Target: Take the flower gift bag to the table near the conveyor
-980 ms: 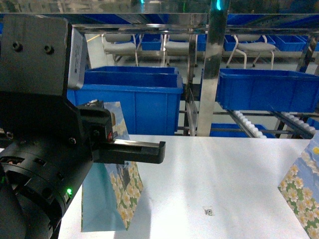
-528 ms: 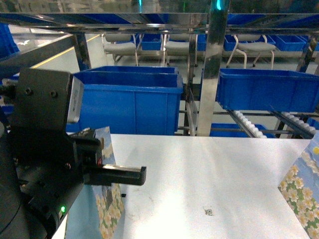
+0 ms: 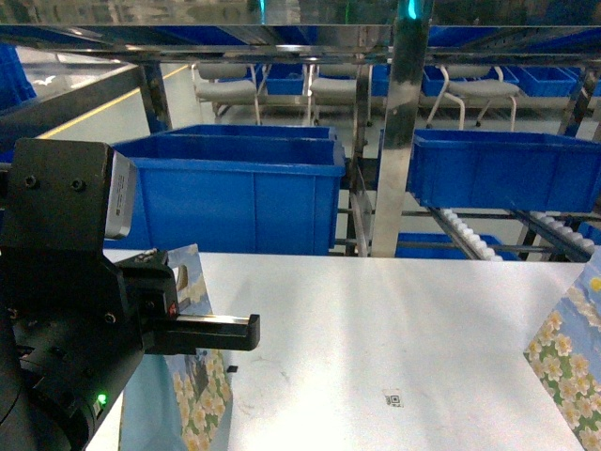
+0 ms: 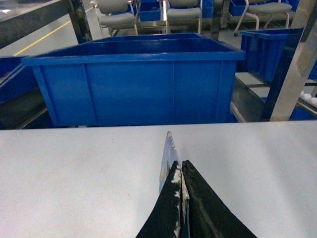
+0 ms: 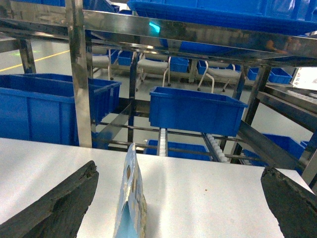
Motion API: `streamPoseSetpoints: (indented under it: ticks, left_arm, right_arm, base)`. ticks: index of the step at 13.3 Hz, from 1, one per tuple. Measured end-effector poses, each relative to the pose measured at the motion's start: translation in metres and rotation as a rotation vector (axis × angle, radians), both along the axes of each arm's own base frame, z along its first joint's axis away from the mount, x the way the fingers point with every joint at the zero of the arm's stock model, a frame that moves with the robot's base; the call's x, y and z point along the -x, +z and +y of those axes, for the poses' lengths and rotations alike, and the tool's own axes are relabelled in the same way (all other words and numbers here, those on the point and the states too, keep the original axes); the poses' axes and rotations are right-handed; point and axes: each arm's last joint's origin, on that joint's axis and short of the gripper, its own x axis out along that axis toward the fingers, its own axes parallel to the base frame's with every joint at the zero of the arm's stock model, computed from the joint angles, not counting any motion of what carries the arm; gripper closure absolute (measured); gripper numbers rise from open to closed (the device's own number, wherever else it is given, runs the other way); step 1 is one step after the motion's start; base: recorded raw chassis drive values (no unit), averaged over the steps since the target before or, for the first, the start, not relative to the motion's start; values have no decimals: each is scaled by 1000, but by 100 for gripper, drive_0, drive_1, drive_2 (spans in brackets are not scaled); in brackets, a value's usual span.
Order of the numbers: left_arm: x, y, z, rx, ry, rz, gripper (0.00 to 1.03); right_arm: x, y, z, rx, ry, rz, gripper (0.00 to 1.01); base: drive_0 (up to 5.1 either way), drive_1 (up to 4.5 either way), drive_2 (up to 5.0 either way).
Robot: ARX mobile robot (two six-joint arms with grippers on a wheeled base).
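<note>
Left wrist view: the flower gift bag (image 4: 168, 156) is pinched at its near side edge by the closed left gripper (image 4: 182, 171) above the table (image 4: 74, 173). Right gripper (image 5: 178, 198) jaws are spread wide, a second bag (image 5: 130, 198) standing between them untouched, the conveyor (image 5: 213, 141) behind.

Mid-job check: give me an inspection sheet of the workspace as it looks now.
Surface: white table, bare except a small code mark.
Job's things: flower gift bag at the table's left; conveyor rollers behind.
Clutter: second flowered bag at the right edge.
Grippers: left end effector shut on the flower gift bag's near side edge; right end effector open, straddling the second flowered bag.
Cables: nothing seen.
Surroundings: blue bins, steel racking, chairs beyond.
</note>
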Motion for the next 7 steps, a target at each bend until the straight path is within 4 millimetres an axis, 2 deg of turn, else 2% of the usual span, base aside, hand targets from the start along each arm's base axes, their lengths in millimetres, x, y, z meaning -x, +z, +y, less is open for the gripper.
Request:
streamPoseSetpoints:
  ticks: [3,7]
  left_arm:
    - [11,-3,1,-4,-11,12,101]
    - [37,-7,-2,-17,-31,36,101]
  right_arm:
    - [0,0,0,0,0,0,3]
    - [0,0,0,0,0,0,3]
  base:
    - [0,0,0]
    - [0,0,0]
